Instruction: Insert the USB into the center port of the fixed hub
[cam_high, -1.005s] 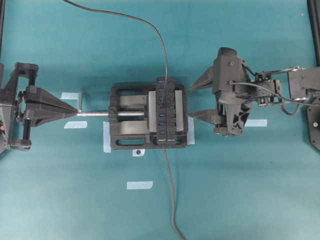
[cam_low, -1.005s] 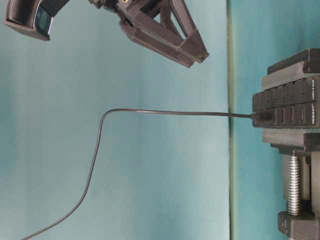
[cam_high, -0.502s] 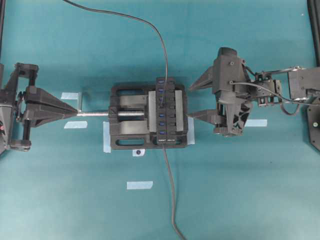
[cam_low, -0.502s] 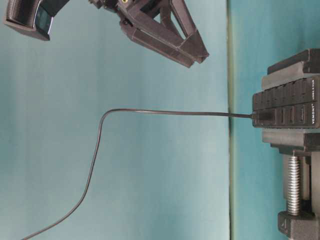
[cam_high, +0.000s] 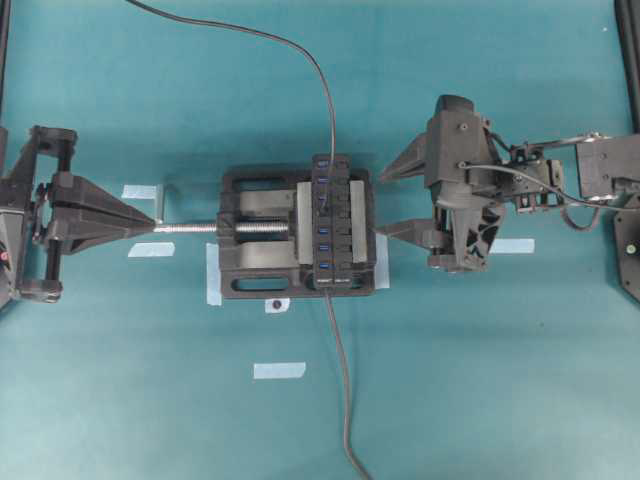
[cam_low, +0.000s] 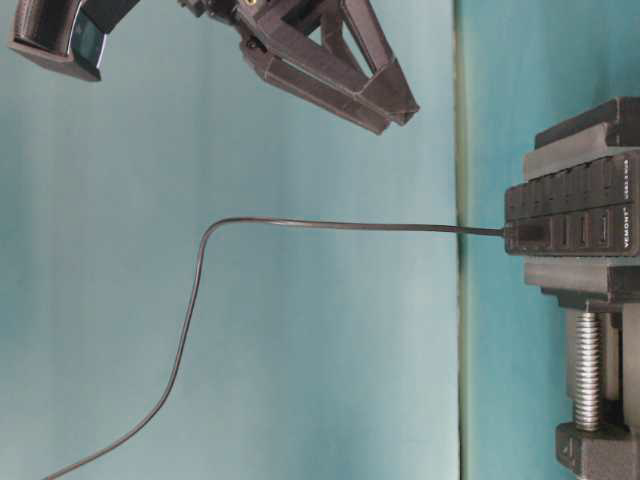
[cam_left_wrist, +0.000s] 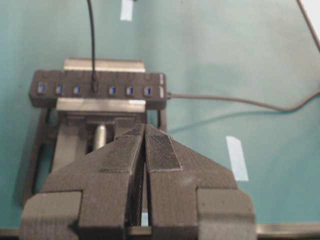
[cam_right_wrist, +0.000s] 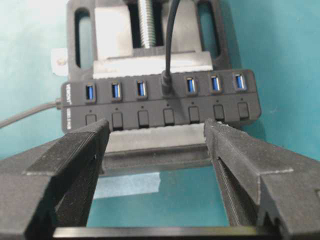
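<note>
change: none I can see, both arms idle | plug (cam_right_wrist: 168, 82): seated in the middle slot (cam_right_wrist: 168, 89) of the hub (cam_right_wrist: 160, 100) | right gripper (cam_right_wrist: 155, 145): wide, empty, just short of the hub | left gripper (cam_left_wrist: 145, 150): pressed together, empty | I judge the task done

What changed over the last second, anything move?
Nothing visibly changed. The USB sits in the center port of the hub as before; right gripper stays open and clear of it, left gripper stays shut by the vise.
</note>
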